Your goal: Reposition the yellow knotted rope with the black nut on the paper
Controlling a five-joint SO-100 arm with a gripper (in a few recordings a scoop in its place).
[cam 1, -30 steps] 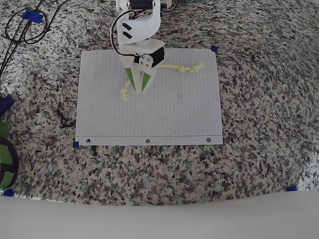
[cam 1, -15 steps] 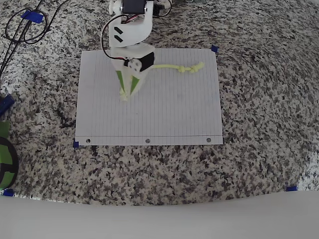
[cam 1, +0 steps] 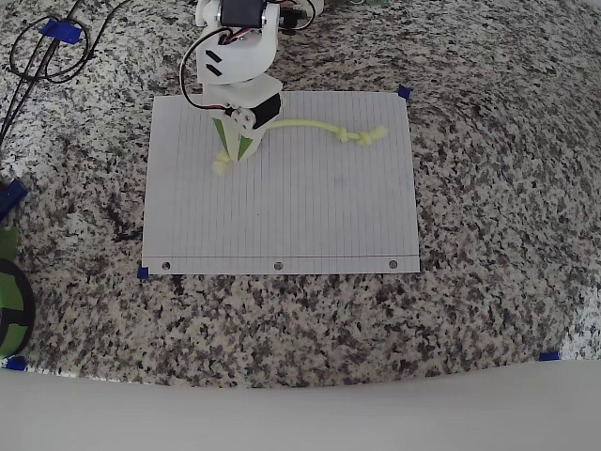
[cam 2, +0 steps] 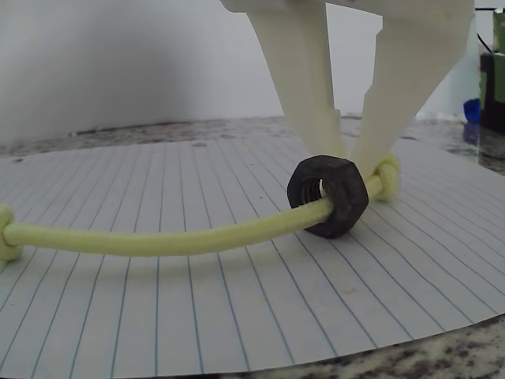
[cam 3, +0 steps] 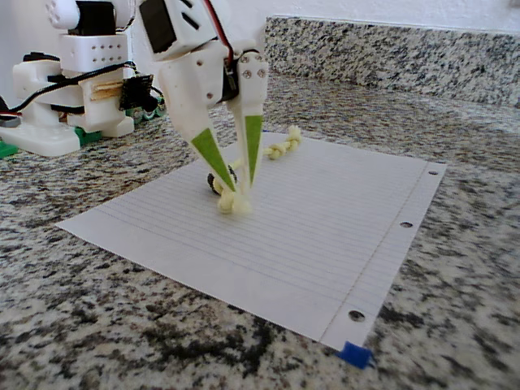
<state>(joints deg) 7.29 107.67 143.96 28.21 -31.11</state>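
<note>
The yellow knotted rope (cam 1: 315, 125) lies across the upper part of the paper (cam 1: 282, 216), its right knot (cam 1: 366, 136) near the paper's top right. My gripper (cam 1: 233, 155) is shut on the rope close to its left frayed knot (cam 1: 221, 165). In the wrist view the fingertips (cam 2: 339, 142) pinch the rope (cam 2: 158, 239) between the end knot (cam 2: 387, 174) and the black nut (cam 2: 327, 196), which is threaded on the cord and rests on the sheet. The fixed view shows the gripper (cam 3: 240, 187) with green-faced fingers over the nut (cam 3: 218, 183) and paper (cam 3: 325, 227).
Black cables (cam 1: 47, 47) lie on the granite at the top left. A green and black object (cam 1: 9, 301) sits at the left edge. Blue tape bits (cam 1: 404, 92) mark the paper's corners. The arm's base (cam 3: 73, 81) stands behind the sheet.
My gripper has moved left and toward the paper's top edge, dragging the rope's left end and the nut with it. The rope now lies straighter; its right knot barely shifted.
</note>
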